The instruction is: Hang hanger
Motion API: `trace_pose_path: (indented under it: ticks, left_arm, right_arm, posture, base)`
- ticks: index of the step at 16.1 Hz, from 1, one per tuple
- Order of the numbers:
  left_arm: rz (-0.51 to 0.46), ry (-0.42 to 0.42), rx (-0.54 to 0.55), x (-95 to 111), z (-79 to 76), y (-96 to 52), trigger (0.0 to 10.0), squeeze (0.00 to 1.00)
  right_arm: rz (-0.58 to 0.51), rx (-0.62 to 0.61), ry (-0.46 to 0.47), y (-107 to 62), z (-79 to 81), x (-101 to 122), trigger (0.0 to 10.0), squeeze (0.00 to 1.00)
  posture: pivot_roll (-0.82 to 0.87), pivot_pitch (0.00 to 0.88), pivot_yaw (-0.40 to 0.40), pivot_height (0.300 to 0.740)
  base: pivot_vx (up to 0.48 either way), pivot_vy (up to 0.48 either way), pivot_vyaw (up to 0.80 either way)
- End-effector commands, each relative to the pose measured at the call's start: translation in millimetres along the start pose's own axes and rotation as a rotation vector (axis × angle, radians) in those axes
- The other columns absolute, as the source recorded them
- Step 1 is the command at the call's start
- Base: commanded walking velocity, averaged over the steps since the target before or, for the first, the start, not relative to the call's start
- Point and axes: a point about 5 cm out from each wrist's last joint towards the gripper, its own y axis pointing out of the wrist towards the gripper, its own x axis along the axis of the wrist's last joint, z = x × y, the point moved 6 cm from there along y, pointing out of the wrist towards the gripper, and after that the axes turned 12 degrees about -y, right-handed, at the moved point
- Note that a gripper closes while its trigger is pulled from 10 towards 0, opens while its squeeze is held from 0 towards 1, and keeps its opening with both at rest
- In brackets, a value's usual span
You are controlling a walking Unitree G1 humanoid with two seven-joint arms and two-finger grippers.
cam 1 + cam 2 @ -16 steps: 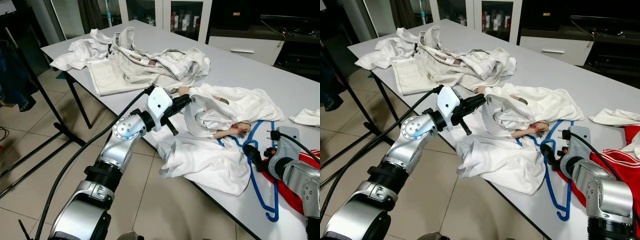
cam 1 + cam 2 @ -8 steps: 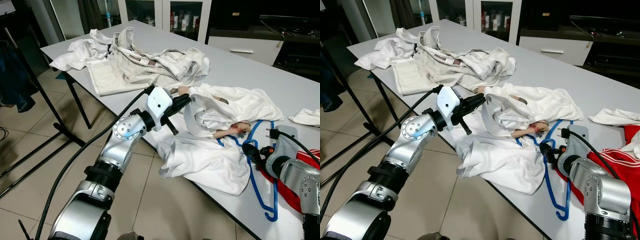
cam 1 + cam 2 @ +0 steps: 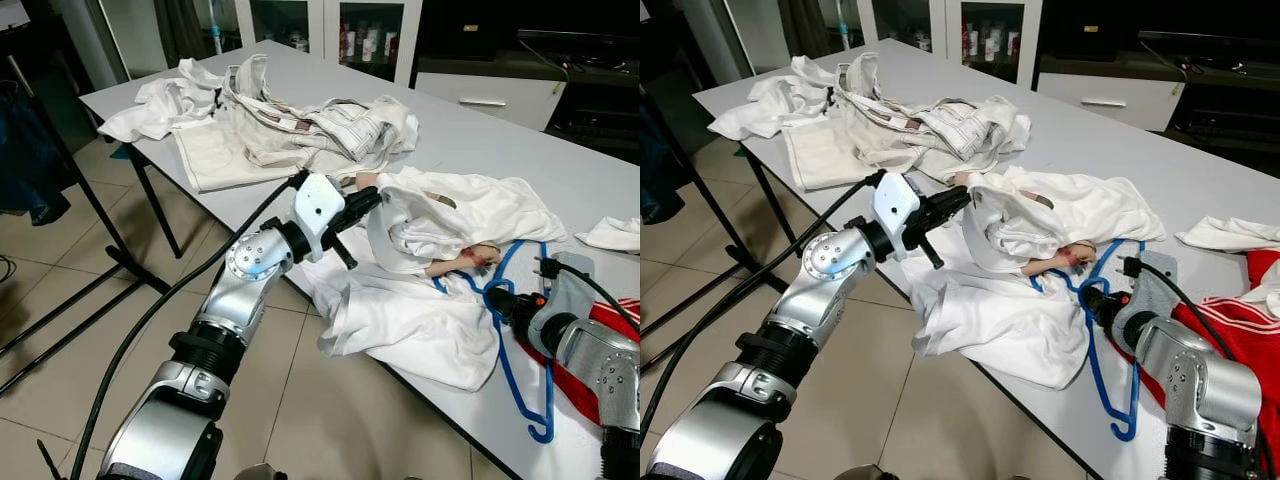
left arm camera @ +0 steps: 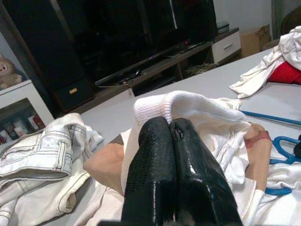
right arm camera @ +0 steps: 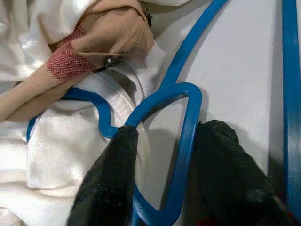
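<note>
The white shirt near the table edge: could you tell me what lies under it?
A blue hanger runs under the white shirt, its upper part covered. A tan strap pokes out too.

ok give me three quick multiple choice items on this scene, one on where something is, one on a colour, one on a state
1. Where does the thin blue plastic hanger lie?
A. on the grey table, near its front edge
B. on the tiled floor
C. on a rack

2. What colour is the garment beside the right arm at the table's front edge?
A. green
B. red
C. yellow

3. How are the left end effector's fingers?
A. spread wide
B. pressed together on white cloth
C. around the hanger

Answers:
1 A: the hanger rests on the grey table, partly under the white shirt, with the right end effector straddling one of its bars.
2 B: the red garment with white stripes lies there.
3 B: in the left wrist view the left end effector pinches the shirt's ribbed edge.
</note>
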Motion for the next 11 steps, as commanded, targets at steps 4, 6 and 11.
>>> trace_pose_path:
  ticks: [4, 6, 11]
  left_arm:
    - [0.000, 0.019, 0.007, 2.1, 1.9, 1.3, 0.0, 0.00]
    - [0.001, 0.019, 0.010, 1.8, 2.4, 1.5, 0.0, 0.00]
    - [0.000, 0.021, 0.013, 2.1, 2.8, 2.2, 0.0, 0.00]
  right_arm:
    - [0.034, 0.082, 0.113, 6.9, 15.2, -6.4, 1.6, 0.00]
    - [0.023, 0.103, 0.151, 7.4, 18.7, -2.9, 2.1, 0.00]
    - [-0.058, 0.053, 0.213, 8.8, 9.7, 18.0, 0.0, 0.00]
  posture:
    - [-0.05, 0.000, 0.048, 0.723]
    - [-0.04, 0.000, 0.047, 0.723]
    - [-0.05, 0.000, 0.050, 0.723]
  base:
    - [0.000, 0.000, 0.00]
    - [0.000, 0.000, 0.00]
    - [0.000, 0.000, 0.00]
